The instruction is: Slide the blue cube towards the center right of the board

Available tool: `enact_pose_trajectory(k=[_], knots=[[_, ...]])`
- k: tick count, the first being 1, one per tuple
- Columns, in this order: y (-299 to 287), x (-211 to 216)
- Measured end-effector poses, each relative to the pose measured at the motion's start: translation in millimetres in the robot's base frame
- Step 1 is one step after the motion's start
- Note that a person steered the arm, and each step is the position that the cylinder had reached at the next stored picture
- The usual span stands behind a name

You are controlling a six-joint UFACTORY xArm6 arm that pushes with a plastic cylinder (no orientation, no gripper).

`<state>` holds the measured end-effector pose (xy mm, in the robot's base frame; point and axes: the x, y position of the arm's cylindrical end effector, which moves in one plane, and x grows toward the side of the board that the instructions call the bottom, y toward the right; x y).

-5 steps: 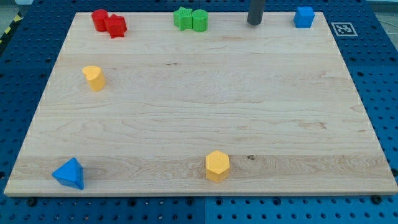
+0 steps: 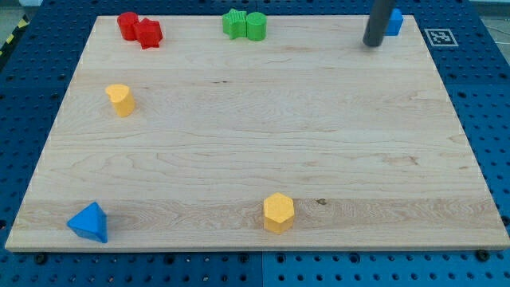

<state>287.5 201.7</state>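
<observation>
We note the blue cube (image 2: 394, 21) at the upper right of the frame, resting flat near the board's top edge, its left side partly hidden from our view.

All we see of ourselves is one straight, dark grey rod (image 2: 378, 22), round in section and smooth. It looks matt, with a faint paler sheen down its left side. We cannot make out any cables, screws or markings on it. The upper part runs out past the view's top edge. Its lower end, my tip (image 2: 372, 44), is cut flat and blunt.
</observation>
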Motion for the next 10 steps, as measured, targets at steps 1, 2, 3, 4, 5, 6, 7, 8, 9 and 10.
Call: enact_pose_trajectory(k=[1,2,3,4,5,6,7,8,9,10], knots=[[18.0,-5.8],[78.5,-13.7],[141.4,-13.5],[143.0,-41.7],[128.1,-95.8],[118.9,-95.8],[95.2,-96.1],[77.8,-95.1],[40.4,-95.1],[28.9,-93.2]])
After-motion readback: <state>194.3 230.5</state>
